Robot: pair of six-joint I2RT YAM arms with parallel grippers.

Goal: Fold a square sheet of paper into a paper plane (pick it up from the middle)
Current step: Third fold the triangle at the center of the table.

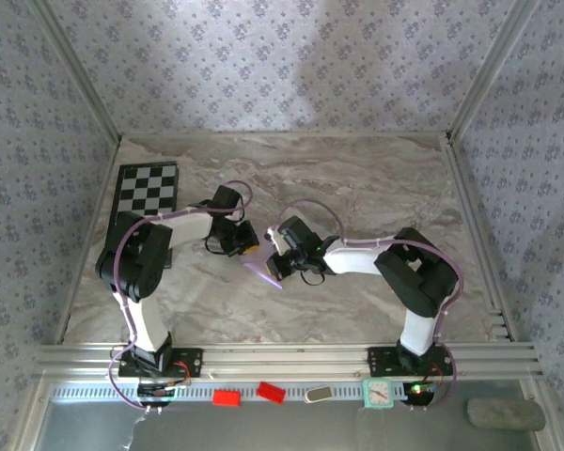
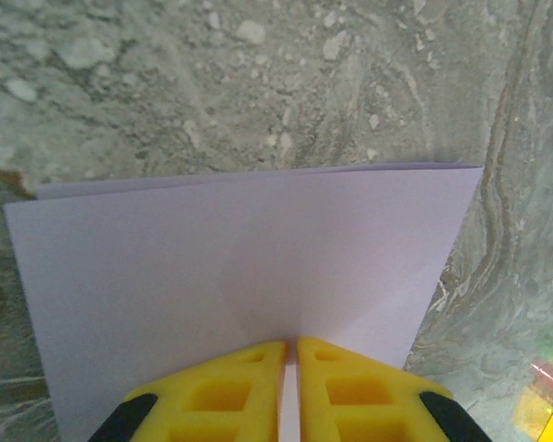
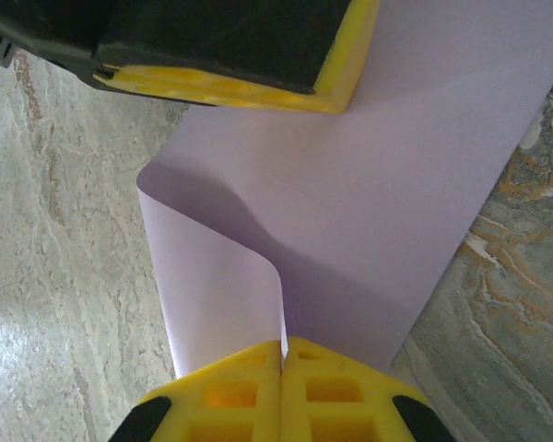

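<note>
Your left gripper (image 2: 290, 348) is pinched tight on the near edge of the square sheet of thin pale lilac paper (image 2: 240, 267), its jaws closed with only the sheet between them. Ahead of its tips the paper stands out flat and doubled: two edges lie almost together at the far side, above the grey marble-patterned table top (image 2: 166, 83). Just to the right of it, your right gripper (image 3: 283, 348) is likewise clamped on the same sheet, and in front of its tips the paper bulges into a soft loop rather than a crease. From overhead the sheet spans the gap between the two grippers; I cannot tell whether it touches the table.

This looks like the first centre fold. To do it well, line up the two free edges before you flatten anything. Hold both pinches firm and draw the grippers slightly apart, so the loop by the right gripper goes taut. Only then press along the fold; slack there would likely set a crooked crease.
</note>
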